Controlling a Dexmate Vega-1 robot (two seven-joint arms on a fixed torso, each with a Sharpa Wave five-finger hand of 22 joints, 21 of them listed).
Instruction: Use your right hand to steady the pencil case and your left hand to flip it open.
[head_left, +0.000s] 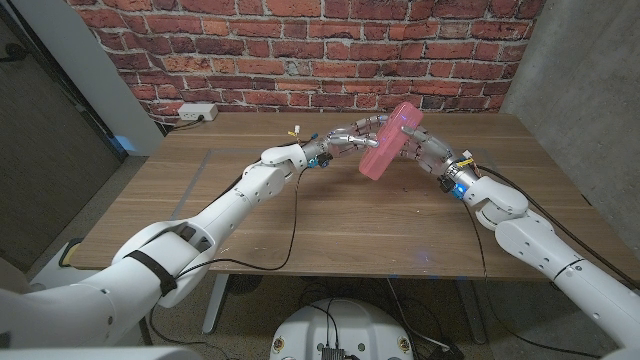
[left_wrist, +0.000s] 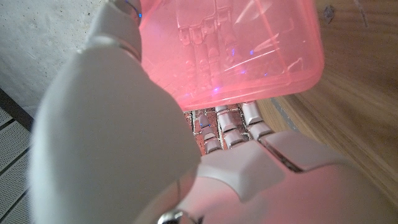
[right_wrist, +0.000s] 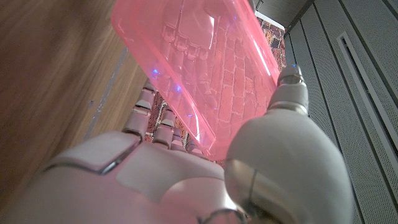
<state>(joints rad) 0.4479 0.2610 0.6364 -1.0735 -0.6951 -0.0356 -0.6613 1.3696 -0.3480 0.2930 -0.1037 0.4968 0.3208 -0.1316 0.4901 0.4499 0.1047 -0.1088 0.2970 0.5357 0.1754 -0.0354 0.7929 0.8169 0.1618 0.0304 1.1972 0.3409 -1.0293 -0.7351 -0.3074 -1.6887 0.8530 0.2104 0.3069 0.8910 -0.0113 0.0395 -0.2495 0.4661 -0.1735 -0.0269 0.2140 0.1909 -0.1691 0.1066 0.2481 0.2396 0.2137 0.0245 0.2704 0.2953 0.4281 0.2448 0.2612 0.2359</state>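
A translucent pink pencil case (head_left: 386, 145) stands tilted on edge over the far middle of the wooden table (head_left: 330, 225). My left hand (head_left: 348, 134) reaches it from the left, and my right hand (head_left: 427, 149) takes it from the right. In the left wrist view the thumb (left_wrist: 118, 93) lies on the near face of the case (left_wrist: 249, 50), and the fingers show through the plastic behind it. The right wrist view shows the same hold: the thumb (right_wrist: 289, 99) on one side of the case (right_wrist: 199, 68), the fingers (right_wrist: 155, 118) on the other. I cannot tell whether the lid is parted.
A white socket box (head_left: 197, 112) sits at the table's far left edge against the brick wall (head_left: 300, 50). A thin black cable (head_left: 292, 215) runs across the table under my left arm. A concrete pillar (head_left: 590, 80) stands at the right.
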